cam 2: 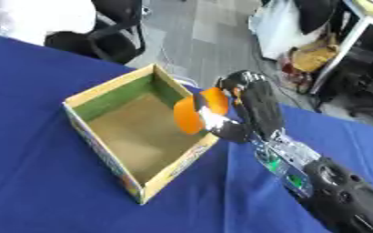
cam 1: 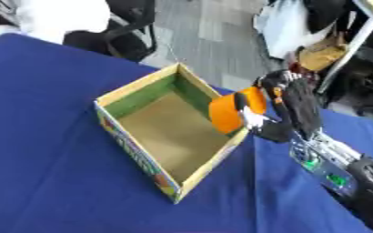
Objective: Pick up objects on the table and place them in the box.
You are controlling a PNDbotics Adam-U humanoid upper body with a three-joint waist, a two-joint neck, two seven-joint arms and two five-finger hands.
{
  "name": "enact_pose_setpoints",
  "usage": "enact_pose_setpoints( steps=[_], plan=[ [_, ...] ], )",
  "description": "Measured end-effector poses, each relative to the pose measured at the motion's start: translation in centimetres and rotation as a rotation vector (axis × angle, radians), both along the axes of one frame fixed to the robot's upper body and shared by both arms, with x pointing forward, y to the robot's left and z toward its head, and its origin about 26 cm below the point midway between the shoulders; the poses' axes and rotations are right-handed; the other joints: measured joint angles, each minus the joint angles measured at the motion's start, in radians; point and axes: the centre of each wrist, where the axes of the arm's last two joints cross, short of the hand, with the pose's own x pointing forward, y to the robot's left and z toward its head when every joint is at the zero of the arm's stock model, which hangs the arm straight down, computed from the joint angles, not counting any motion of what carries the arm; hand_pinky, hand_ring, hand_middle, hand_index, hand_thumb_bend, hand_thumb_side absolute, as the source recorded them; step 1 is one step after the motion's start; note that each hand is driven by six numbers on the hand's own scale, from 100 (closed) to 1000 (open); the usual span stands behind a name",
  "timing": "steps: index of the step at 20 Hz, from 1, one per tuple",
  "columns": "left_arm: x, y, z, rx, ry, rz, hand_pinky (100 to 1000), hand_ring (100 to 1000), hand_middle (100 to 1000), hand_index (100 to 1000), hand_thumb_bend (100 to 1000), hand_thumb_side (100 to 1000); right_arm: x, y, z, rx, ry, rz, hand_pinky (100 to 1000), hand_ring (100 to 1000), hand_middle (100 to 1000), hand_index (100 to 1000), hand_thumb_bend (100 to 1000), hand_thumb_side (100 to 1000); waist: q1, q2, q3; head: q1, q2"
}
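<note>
- Your right hand (cam 1: 289, 109) is coming in from the right side of the table (cam 1: 46, 150), with its arm trailing away toward the lower right corner.
- The box (cam 1: 170, 132) is sitting on the table just left of your hand, its nearest wall lying directly under the fingers.
- The round object (cam 1: 236, 109) is sitting in your hand's curled fingers, on the hand's left side, hanging over the box's right rim.
- Behind your hand, past the table's far edge, floor clutter is lying.
</note>
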Motion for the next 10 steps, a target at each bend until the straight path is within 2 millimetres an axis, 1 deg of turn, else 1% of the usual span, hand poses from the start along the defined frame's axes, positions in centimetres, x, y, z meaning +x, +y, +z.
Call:
enact_pose_setpoints(
  steps=[4,5,6,7,8,9,10],
  plan=[
    [-0.05,0.04,0.04,-0.029,-0.001,-0.033,838,816,824,825,113,880,-0.05,-0.41,0.22,0.013,-0.018,-0.012,100,100,100,161,100,1000,0.0,0.01,0.009,-0.013,-0.007],
    [-0.07,0.01,0.09,-0.032,-0.003,-0.038,836,815,824,824,114,878,-0.04,-0.46,0.2,0.016,-0.019,-0.014,100,170,276,415,249,1000,0.0,0.014,0.012,-0.016,-0.007],
    [-0.07,-0.05,0.08,-0.036,-0.003,-0.043,835,815,824,823,114,880,-0.03,-0.52,0.17,0.019,-0.016,-0.013,100,441,512,659,448,1000,0.0,0.018,0.013,-0.017,-0.007],
    [-0.08,-0.07,0.07,-0.039,-0.003,-0.045,835,815,824,823,114,880,-0.02,-0.65,0.08,0.019,0.0,-0.015,313,613,673,790,493,1000,0.0,0.024,0.014,-0.017,-0.008],
    [-0.08,-0.07,0.07,-0.04,-0.003,-0.045,835,815,824,823,100,855,-0.03,-0.88,-0.1,0.016,0.034,-0.024,408,668,717,827,582,1000,0.0,0.027,0.015,-0.017,-0.008],
    [-0.08,-0.07,0.07,-0.04,-0.003,-0.045,834,815,824,823,114,880,-0.01,-1.0,-0.17,0.014,0.069,-0.031,670,798,838,908,580,1000,0.0,0.03,0.015,-0.017,-0.008],
    [-0.08,-0.07,0.07,-0.041,-0.004,-0.046,835,815,824,823,114,880,0.02,-1.06,-0.21,0.011,0.108,-0.036,763,831,869,940,593,1000,0.0,0.031,0.015,-0.017,-0.008]
  ],
)
